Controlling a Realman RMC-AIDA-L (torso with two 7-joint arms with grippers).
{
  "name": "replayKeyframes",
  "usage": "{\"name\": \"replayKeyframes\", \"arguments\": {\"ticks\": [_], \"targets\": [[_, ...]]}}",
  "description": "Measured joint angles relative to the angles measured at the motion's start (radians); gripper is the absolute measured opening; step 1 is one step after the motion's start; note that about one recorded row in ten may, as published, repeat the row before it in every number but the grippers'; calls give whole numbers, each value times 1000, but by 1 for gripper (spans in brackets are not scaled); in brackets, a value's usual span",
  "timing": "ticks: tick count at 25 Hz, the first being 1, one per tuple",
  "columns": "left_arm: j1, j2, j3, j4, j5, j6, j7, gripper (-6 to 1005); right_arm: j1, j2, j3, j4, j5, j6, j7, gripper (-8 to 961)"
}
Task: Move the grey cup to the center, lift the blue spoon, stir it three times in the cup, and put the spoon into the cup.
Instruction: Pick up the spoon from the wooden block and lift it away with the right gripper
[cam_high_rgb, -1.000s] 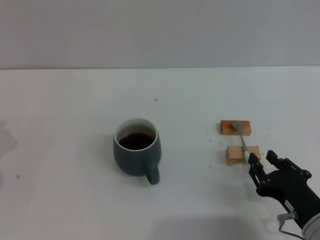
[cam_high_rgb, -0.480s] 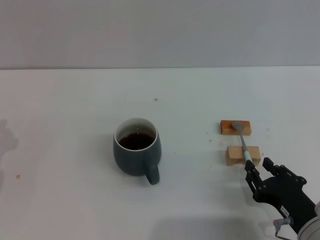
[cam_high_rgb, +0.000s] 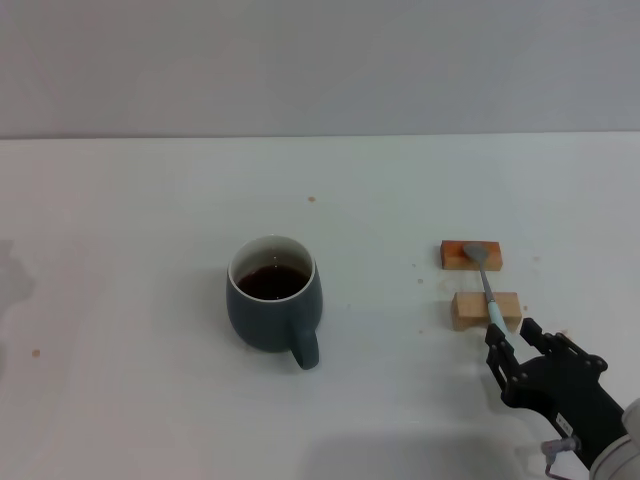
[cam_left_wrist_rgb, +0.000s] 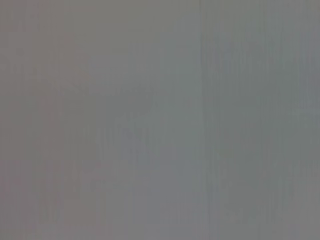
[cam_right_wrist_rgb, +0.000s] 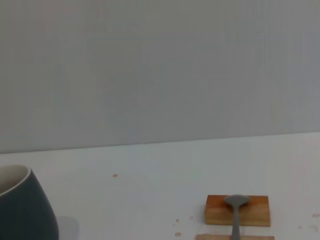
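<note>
The grey cup (cam_high_rgb: 272, 306) stands mid-table with dark liquid inside and its handle facing the near edge; its side also fills a corner of the right wrist view (cam_right_wrist_rgb: 22, 207). The blue spoon (cam_high_rgb: 486, 283) lies across two wooden blocks, bowl on the far one, and that bowl (cam_right_wrist_rgb: 235, 201) is visible from the right wrist. My right gripper (cam_high_rgb: 512, 338) is open just short of the spoon's pale handle tip, holding nothing. My left gripper is out of view; its wrist camera sees only plain grey.
The far wooden block (cam_high_rgb: 470, 254) and the near wooden block (cam_high_rgb: 485, 310) sit right of the cup. Small brown specks (cam_high_rgb: 311, 199) dot the white table. A grey wall rises behind the table's far edge.
My right gripper has moved down toward the table and slightly left, uncovering the spoon's handle tip. Cup, spoon and blocks have not moved.
</note>
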Motion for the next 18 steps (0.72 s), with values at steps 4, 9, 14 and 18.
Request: {"name": "replayKeyframes", "arguments": {"ticks": [4, 9, 14, 18], "targets": [[1, 0, 0, -2, 0, 0, 0, -2, 5, 1, 0, -7, 0, 2, 0, 397], [1, 0, 0, -8, 0, -2, 0, -2, 12, 3, -2, -21, 0, 2, 1, 396], [2, 2, 0, -12, 0, -9, 0, -2, 20, 5, -2, -28, 0, 3, 12, 395], [3, 2, 0, -15, 0, -12, 0, -2, 29, 4, -3, -34, 0, 3, 26, 395]]}}
